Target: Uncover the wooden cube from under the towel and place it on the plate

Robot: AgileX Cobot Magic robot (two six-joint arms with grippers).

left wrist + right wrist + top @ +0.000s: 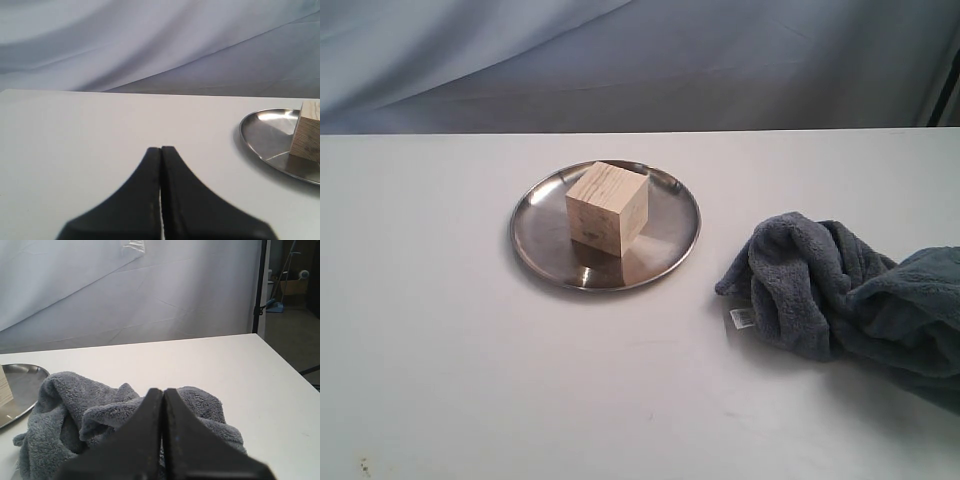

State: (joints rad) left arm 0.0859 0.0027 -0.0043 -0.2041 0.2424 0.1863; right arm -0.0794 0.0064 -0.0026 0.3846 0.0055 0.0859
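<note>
The pale wooden cube (608, 207) stands upright in the middle of the round steel plate (545, 245) on the white table. To the right of the plate lies the blue-grey towel (840, 290), crumpled in a heap and apart from the plate, its white tag (741, 317) showing. Neither arm appears in the exterior view. My left gripper (161, 150) is shut and empty, with the plate (265, 132) and an edge of the cube (307, 132) off to one side. My right gripper (163, 391) is shut, empty, in front of the towel (75, 415).
A grey-blue cloth backdrop (640, 60) hangs behind the table's far edge. The right wrist view shows the table's side edge (287, 370) with a black stand (260, 285) and the room floor beyond it.
</note>
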